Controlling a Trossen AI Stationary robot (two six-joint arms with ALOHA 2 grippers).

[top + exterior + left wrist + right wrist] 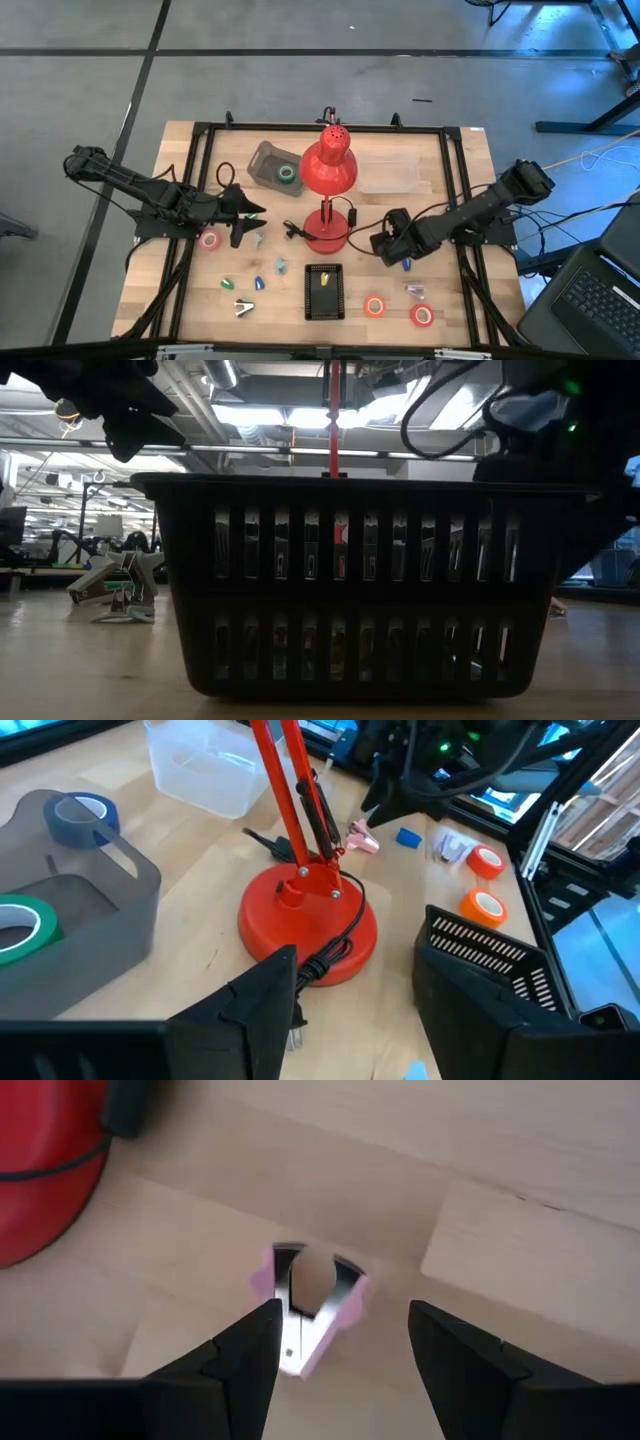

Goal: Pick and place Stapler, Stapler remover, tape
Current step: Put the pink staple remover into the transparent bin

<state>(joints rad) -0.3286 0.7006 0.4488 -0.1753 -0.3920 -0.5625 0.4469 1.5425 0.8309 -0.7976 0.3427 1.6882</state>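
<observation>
The right gripper [340, 1350] hangs over a pink staple remover [308, 1312], jaws half open and empty. The left gripper [243, 222] waits at nine o'clock, open and empty. One green tape [286, 173] sits in the gray tray [262, 160]; other tapes [375, 305] lie on the desk [470, 190].

**Layout around the lamp**

The lamp [327, 200] stands mid-surface. Behind it, one bin [277, 167] lies left, holding a tape roll [287, 173], and another tub [388, 172] right. The basket [324, 291] sits before it, with two tape rolls [375, 306] right of the basket.
</observation>
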